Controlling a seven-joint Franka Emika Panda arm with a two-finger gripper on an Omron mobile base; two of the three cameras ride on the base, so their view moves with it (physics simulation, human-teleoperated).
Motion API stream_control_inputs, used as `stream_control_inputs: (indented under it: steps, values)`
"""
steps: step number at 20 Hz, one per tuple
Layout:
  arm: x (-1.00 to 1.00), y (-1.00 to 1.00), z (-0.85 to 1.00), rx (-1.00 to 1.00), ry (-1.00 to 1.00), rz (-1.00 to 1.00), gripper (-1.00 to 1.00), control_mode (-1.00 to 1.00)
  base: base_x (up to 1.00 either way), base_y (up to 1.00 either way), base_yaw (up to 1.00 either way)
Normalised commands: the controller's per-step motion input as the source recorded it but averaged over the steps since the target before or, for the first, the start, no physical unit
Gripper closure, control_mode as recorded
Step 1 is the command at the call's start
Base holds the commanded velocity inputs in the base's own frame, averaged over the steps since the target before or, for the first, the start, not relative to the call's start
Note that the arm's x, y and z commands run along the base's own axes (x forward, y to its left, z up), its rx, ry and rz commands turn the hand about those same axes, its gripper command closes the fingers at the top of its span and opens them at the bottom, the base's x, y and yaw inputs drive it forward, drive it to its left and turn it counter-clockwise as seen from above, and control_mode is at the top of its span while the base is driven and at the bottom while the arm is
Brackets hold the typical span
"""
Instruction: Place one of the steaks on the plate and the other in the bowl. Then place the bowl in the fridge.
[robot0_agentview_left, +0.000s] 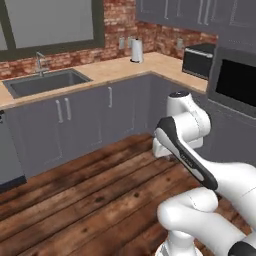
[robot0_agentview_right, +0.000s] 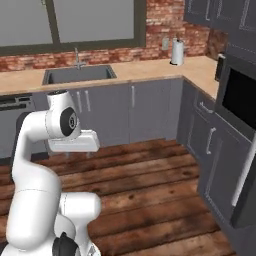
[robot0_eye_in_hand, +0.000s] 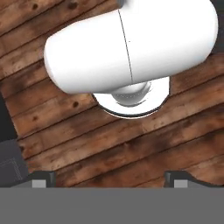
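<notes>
White robot arm folded over a plank floor (robot0_eye_in_hand: 87, 144) in a grey kitchen.
Gripper (robot0_eye_in_hand: 109, 179) jaws spread wide, holding nothing; steel sink (robot0_agentview_left: 45, 82), tan counter (robot0_agentview_left: 125, 67), brick wall; no legible writing.

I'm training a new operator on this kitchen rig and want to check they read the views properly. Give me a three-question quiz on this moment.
1. True or false: the gripper stands with its jaws wide apart and nothing between them.
2. Multiple choice: what stands on the tan countertop near the corner, against the red brick wall?
A. a white paper towel roll
B. a red kettle
C. a stack of plates
3. Fill in: the steel sink with its tap lies below the ______.

Key
1. True; the hand view looks down on the brown wooden plank floor.
2. A
3. window
</notes>
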Motion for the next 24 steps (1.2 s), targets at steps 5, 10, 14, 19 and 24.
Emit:
stream_control_inputs:
  steps: [5, 10, 14, 19, 24]
  values:
    - [0.0, 0.0, 0.0, 0.0, 0.0, 0.0, -1.0, 1.0, -0.05, 0.79, 0.5]
    - [0.0, 0.0, 0.0, 0.0, 0.0, 0.0, -1.0, 1.0, 0.85, 0.61, 0.24]
    - [0.0, 0.0, 0.0, 0.0, 0.0, 0.0, -1.0, 1.0, 1.0, 0.43, 0.2]
    - [0.0, 0.0, 0.0, 0.0, 0.0, 0.0, -1.0, 1.0, 1.0, 0.04, 0.25]
    - [0.0, 0.0, 0.0, 0.0, 0.0, 0.0, -1.0, 1.0, 1.0, 0.05, 0.23]
